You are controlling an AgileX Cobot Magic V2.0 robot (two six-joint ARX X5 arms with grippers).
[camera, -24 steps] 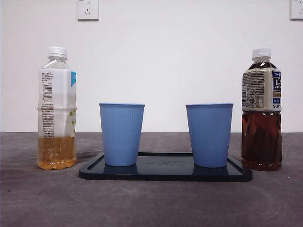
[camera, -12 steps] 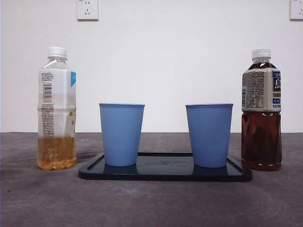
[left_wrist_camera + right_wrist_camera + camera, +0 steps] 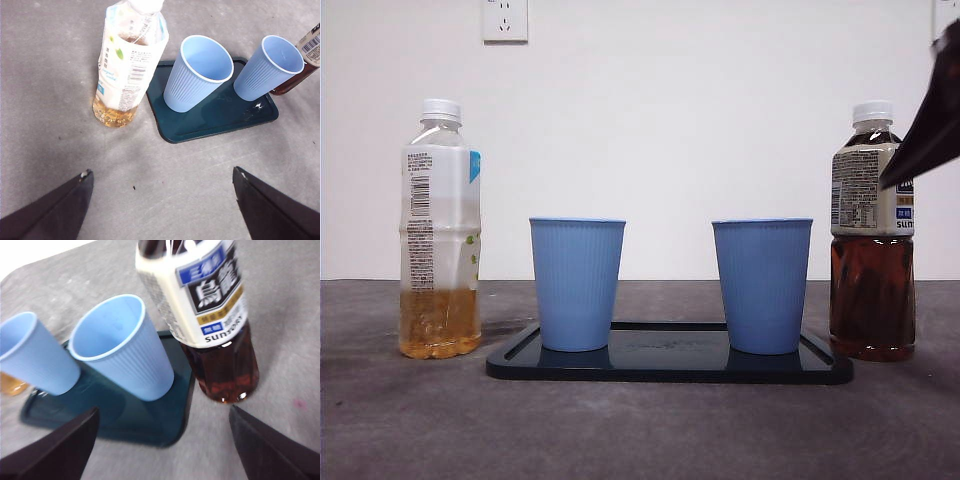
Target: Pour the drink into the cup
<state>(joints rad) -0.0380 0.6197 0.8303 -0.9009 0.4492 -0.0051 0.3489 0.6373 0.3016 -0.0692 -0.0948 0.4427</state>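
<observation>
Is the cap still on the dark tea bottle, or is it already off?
On. The dark tea bottle stands upright beside the tray with its white cap seated on the neck in the front view.

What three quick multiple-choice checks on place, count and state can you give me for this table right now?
1. Where do the blue cups stand?
A. on the dark tray
B. on the bare table
C. stacked together

2. How many bottles are in view?
A. one
B. two
C. three

3. What is the state of the dark tea bottle?
A. capped and upright
B. open and tilted
C. lying on its side

Answers:
1 A: both blue cups sit on the tray.
2 B: a pale tea bottle at one end, the dark tea bottle at the other.
3 A: its white cap is on, and the right claw, open, is near it without holding it.
</observation>
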